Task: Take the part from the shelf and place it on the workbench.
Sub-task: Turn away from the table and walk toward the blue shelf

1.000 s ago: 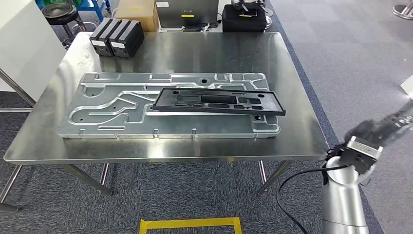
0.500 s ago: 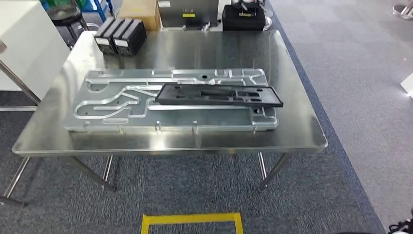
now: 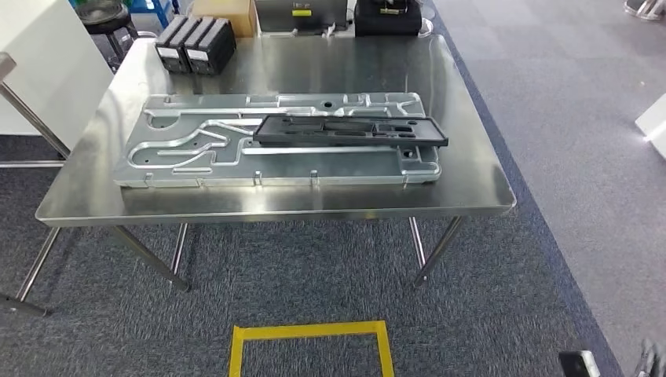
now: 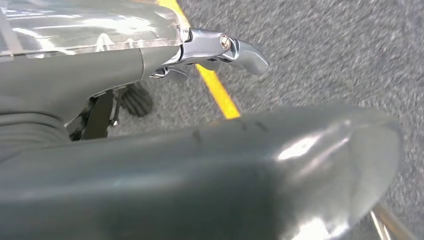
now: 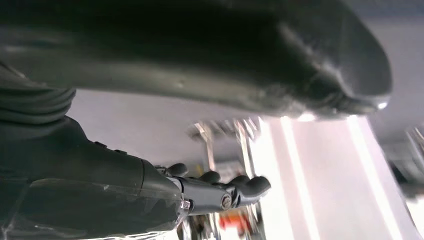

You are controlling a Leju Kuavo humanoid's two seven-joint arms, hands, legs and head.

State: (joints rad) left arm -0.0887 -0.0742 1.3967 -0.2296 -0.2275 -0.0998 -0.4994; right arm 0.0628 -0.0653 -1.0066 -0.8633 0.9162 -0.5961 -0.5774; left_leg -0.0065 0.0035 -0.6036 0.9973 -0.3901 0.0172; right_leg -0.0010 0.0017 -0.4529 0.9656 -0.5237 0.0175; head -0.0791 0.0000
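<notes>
Two hands come in at close range from the wrist cameras. The left hand [image 4: 150, 115] hangs over grey carpet [image 4: 325, 55]; its thick grey thumb [image 4: 280, 170] spans the frame and the darker fingers [image 4: 135, 100] are stretched out, with a metal-tipped one [image 4: 230, 47] among them. Nothing lies between them. A yellow floor line [image 4: 215, 90] runs past beneath the hand.

The right hand [image 5: 165, 165] has its thumb [image 5: 250, 55] stretched wide and its dark fingers [image 5: 220, 192] bent a little, well clear of the thumb, holding nothing. Behind them are blurred bright surfaces and thin metal uprights, too soft to identify.

The head view gives the wider scene. A steel counter [image 3: 471, 188] stands at 12 o'clock. On it lies a large machined aluminium plate [image 3: 181, 149] with milled channels. The black part [image 3: 349, 132], a long flat frame with cut-outs, rests flat on that plate, toward its 3 o'clock end, with its end lying over the plate's corner there. Two black boxes [image 3: 195, 35] sit at the counter's 11 o'clock corner, well apart from the plate. A yellow taped outline [image 3: 310, 349] marks the carpet at 6 o'clock, in front of the counter. At the 5 o'clock corner of that frame a small dark piece of the right arm [image 3: 585, 364] shows.
</notes>
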